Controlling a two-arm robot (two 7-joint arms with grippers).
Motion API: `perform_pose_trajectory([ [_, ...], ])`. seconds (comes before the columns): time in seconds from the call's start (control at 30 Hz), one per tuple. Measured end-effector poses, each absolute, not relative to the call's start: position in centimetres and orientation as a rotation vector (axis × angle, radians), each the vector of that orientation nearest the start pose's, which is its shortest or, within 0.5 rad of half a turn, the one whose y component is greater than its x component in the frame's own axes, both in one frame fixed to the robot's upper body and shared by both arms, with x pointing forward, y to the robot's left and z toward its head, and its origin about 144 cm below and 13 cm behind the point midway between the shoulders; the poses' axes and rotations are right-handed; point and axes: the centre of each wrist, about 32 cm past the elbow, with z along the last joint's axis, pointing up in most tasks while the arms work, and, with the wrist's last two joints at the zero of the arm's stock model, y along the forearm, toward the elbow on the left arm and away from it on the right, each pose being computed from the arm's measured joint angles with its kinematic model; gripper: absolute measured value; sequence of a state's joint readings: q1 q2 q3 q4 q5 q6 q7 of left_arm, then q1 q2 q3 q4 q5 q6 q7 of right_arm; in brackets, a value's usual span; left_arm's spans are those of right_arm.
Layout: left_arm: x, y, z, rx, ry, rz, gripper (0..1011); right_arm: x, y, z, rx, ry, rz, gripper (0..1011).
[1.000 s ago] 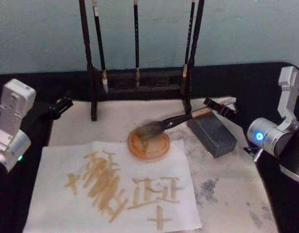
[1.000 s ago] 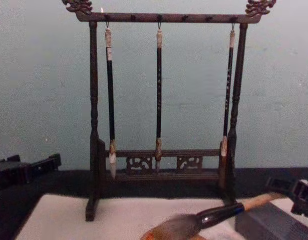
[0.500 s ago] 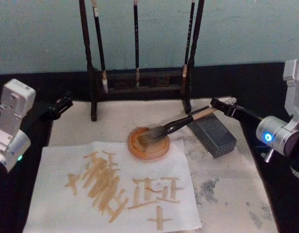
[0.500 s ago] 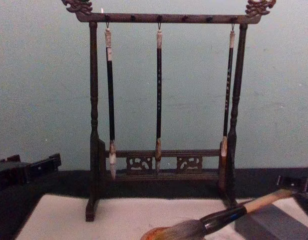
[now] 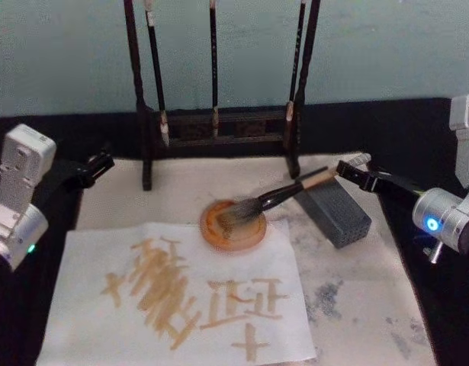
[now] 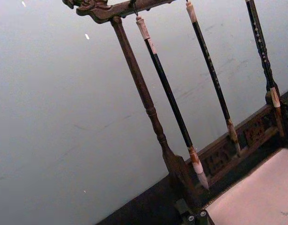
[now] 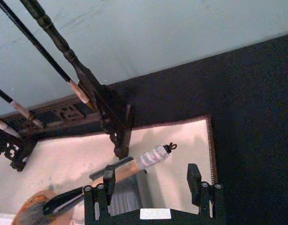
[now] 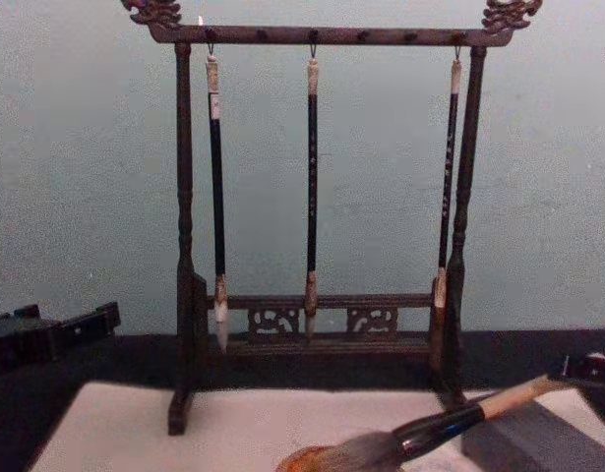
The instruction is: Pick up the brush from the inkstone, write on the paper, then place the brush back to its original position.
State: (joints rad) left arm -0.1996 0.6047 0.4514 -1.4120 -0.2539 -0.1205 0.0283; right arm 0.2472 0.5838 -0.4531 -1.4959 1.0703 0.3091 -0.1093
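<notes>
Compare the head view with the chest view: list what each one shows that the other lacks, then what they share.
Head view alone: the paper with tan strokes and the grey block seen from above.

Chest view alone: the rack's carved top bar and the hooks that the thin brushes hang from.

Both: the brush with its head on the round inkstone, plus the three hanging brushes and the left claw, parked at the mat's far left corner. The right claw is open, just off the brush's handle end.

The chest view's bottom edge cuts off the brush (image 8: 420, 441) bristles and the round inkstone (image 8: 302, 459)
</notes>
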Motion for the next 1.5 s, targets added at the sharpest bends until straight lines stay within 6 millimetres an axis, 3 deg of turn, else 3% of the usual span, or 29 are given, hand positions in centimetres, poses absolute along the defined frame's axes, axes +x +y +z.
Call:
perform_pose_trajectory([
  [0.33, 48.9, 31.0, 114.0, 0.304, -0.285, 1.248, 1002, 48.6, -28.8, 117.9, -0.105, 0.558, -1.259, 1001],
  [0.63, 48.9, 31.0, 114.0, 0.304, -0.285, 1.248, 1002, 46.3, -28.1, 118.8, -0.147, 0.355, -1.243, 1001],
  [1.1, 48.9, 31.0, 114.0, 0.304, -0.285, 1.248, 1002, 43.6, -25.0, 119.5, -0.186, 0.022, -1.071, 1001],
  [1.5, 48.9, 31.0, 114.0, 0.304, -0.285, 1.248, 1002, 43.1, -22.1, 119.2, -0.222, -0.097, -0.917, 1001],
])
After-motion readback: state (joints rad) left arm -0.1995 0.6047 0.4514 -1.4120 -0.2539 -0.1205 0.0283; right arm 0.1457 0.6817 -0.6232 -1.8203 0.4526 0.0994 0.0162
